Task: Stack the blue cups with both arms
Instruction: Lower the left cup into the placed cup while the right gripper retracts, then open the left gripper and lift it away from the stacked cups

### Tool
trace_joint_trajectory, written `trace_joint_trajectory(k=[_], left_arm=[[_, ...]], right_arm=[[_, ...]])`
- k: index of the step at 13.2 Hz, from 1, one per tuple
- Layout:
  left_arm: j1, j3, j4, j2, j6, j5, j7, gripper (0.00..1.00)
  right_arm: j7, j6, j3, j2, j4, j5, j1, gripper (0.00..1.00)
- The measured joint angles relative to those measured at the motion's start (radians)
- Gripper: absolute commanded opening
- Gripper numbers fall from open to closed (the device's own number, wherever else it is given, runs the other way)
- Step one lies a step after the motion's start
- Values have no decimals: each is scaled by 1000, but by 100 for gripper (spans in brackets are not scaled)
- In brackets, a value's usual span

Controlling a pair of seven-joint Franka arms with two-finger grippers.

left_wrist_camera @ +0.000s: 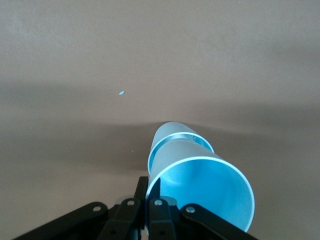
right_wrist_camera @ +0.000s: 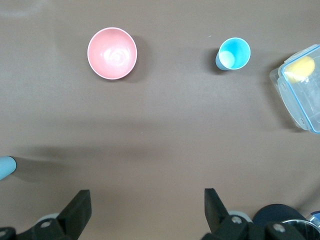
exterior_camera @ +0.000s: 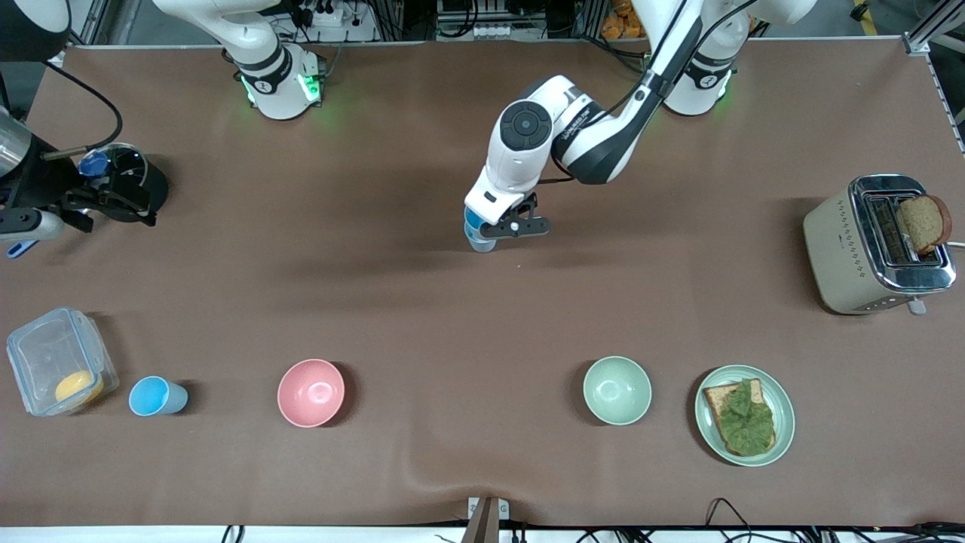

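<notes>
**Two nested cups in left gripper, one cup loose**

Left gripper (exterior_camera: 494,230) mid-table, fingers clamped on rim of nested blue cups (left_wrist_camera: 200,175). Third blue cup (exterior_camera: 157,396) upright nr front edge, betw. clear container (exterior_camera: 56,362) & pink bowl (exterior_camera: 310,392). Right gripper (right_wrist_camera: 145,210) waits, fingers apart, nr right arm's end.

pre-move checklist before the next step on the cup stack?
1. Left hand shut on the rim of the held blue cup, over mid-table: ok.
2. Held cup carried level: ok, nearly upright.
3. A second cup nested with the held cup: cannot tell; a ridge shows in the left wrist view.
4. Other blue cup upright, beside the plastic container: ok.
5. Right hand open, waiting: ok.
6. Pink bowl apart from that cup: ok.
</notes>
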Motion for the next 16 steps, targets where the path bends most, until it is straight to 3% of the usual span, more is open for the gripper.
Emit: trace_joint_trajectory(k=[8,9,10,13,16], left_arm=[[-6,0,-16,18,45,0,-1,0],[-6,1,-16,24,49,0,-2,19],[-5,1,-16,28,51,0,-2,99],[-3,2,-11,29,55,0,-53,100],[1,10,15,11,57,0,-79,100]], right_arm=[[13,-61,6,113,129,-16,7,100],[15,-66,9,119,135,-16,-2,100],[15,-72,27,122,135,-16,-27,100],[15,-86,146,122,135,-16,-157,100],[15,-89,162,122,135,-16,-170,100]])
